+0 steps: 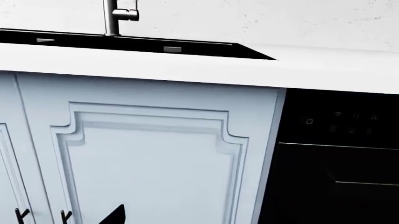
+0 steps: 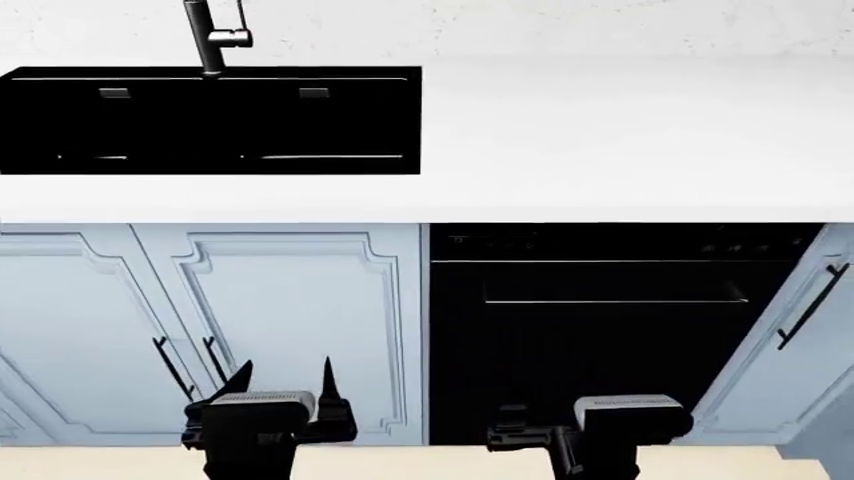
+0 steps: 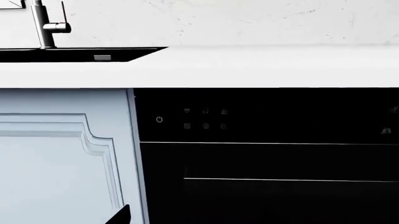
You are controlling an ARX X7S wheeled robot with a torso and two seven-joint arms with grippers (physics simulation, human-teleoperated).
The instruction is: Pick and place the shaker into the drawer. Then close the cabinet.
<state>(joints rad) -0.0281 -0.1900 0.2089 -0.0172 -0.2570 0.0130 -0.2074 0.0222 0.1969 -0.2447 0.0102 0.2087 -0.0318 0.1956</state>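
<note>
The left hand (image 2: 283,385) hangs low in front of the cabinet (image 2: 287,330), its two dark fingers (image 2: 328,378) spread apart with nothing between them and pointing toward the raised-panel door. Bare door face fills the space ahead of it; the pair of thin black door handles (image 2: 187,365) stands just to its left. In the left wrist view only one dark fingertip (image 1: 114,215) shows against that panel.

The right hand (image 2: 534,440) sits at the same low height, well apart from the left, in front of the black appliance (image 2: 614,330). Its fingers blend into the dark front, so I cannot tell whether they are apart or together. The right wrist view shows the appliance's control panel (image 3: 190,119) with small lit symbols, and the vertical seam where the pale cabinet meets it.

Above both runs the front edge of the white bench (image 2: 601,140), whose top is broad and bare to the right of the black sink (image 2: 207,120). A metal tap (image 2: 211,40) rises behind the sink. At the far right another pale door carries a slanting black handle (image 2: 811,305).

No shaker or open drawer shows in any view; all the fronts in view are shut.
</note>
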